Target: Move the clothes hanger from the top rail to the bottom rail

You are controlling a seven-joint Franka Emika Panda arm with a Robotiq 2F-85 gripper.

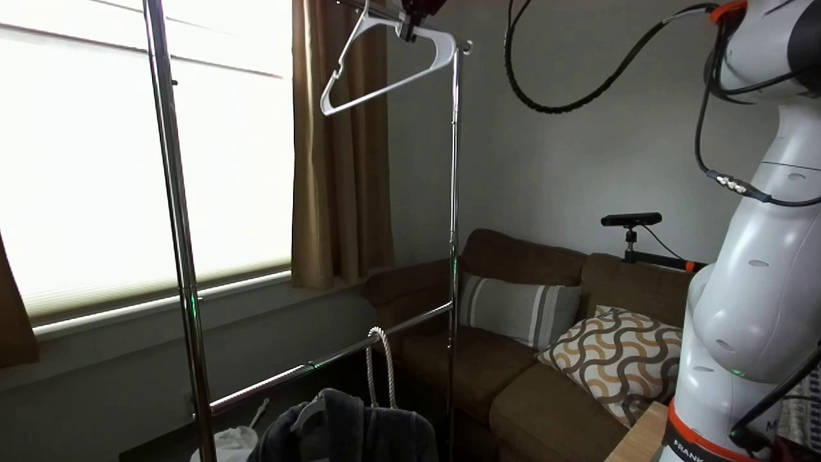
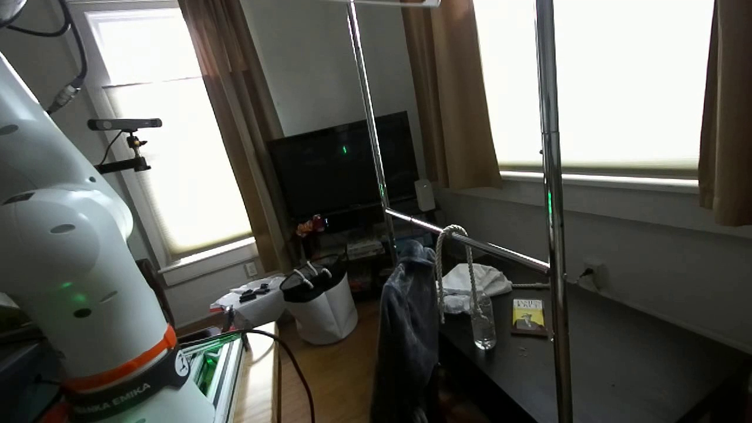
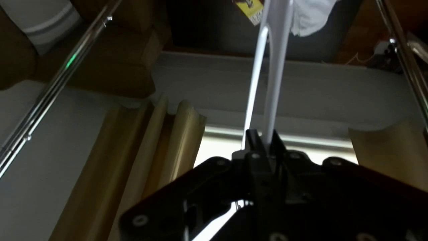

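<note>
Pinched in the closed gripper [image 3: 263, 142], high above the bottom rail [image 1: 340, 352]: the white clothes hanger [image 3: 277, 60]. Gripped on one sloping shoulder rather than by the hook [image 1: 367, 8], probably to leave that curve free for slipping off and on. Cropped at the tip by the edge of an exterior view, so impossible to tell whether on or off the top rail [image 1: 385, 11]. Held roughly crosswise to the bottom rail, nearly edge-on in the wrist view, sensibly so for hooking on from above. Looks to be at the lifting-off step, with the lowering to the bottom rail not yet done. Slung over the bottom rail, in both exterior views, a loop of rope [image 2: 454, 228], apparently as a hanging handle; worth aiming to either side of it. Near the bottom rail and reaching lower, a dark jacket [image 1: 385, 430], support hidden, liable to snag a low swing. Lower than the bottom rail, on a black table [image 2: 617, 352], a clear bottle [image 2: 483, 332] and a yellow book [image 2: 529, 317], set there presumably just for storage and probably well off the hanger's way.
</note>
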